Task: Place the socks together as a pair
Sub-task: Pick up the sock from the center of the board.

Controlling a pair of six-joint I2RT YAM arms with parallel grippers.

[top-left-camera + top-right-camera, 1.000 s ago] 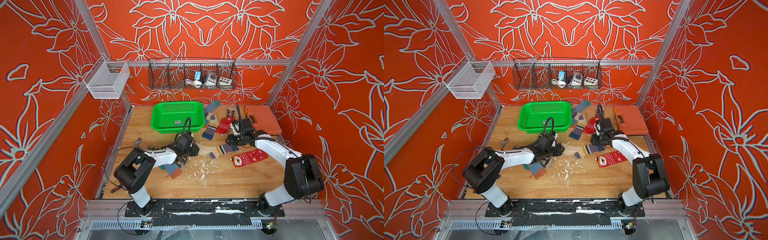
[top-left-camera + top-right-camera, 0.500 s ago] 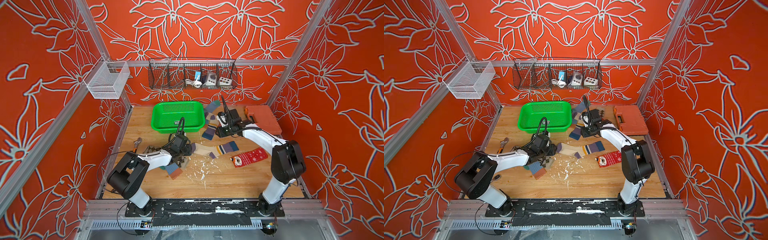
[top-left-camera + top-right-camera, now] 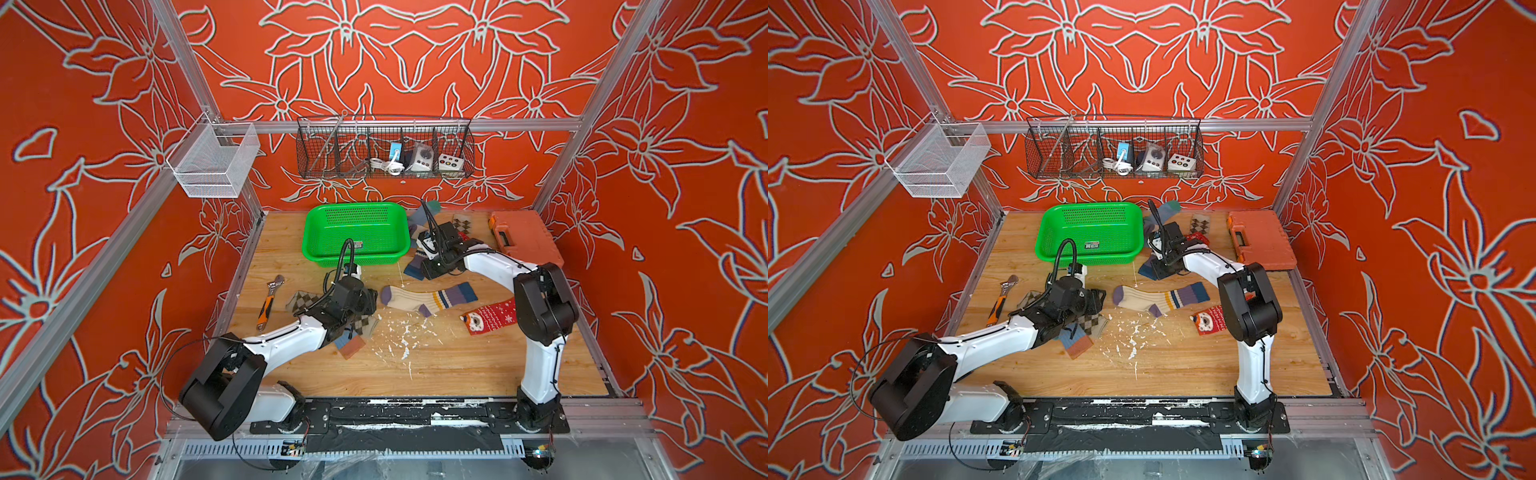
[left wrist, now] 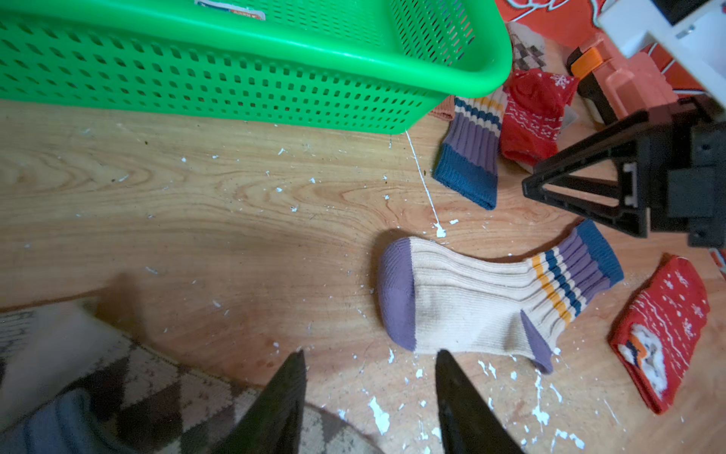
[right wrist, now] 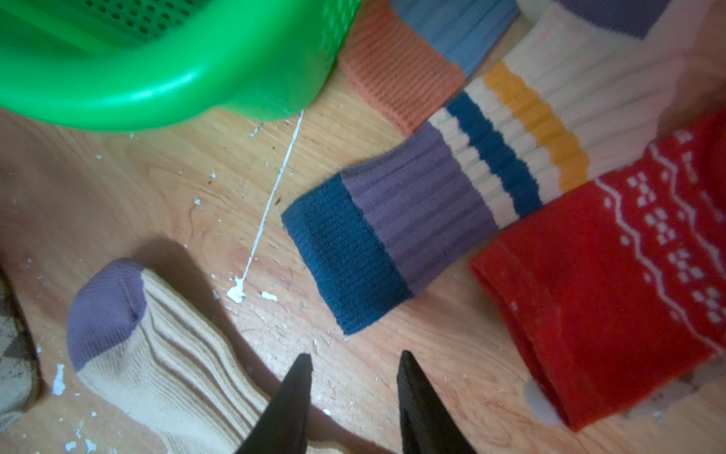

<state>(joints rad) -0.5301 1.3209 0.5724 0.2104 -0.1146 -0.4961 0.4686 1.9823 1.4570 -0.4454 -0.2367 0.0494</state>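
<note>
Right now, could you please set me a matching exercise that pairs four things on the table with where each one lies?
Things:
1. wrench
2. green basket
3. orange case
4. outstretched beige sock

Places:
A. far right corner
B. in the middle, lying flat
C. by the left edge
D. at the back, left of centre

Pairs: 1-C, 2-D, 3-A, 4-B

white arms (image 3: 286, 340), black joints, black end effectors (image 4: 369, 393) — looped cables (image 3: 343, 251).
</note>
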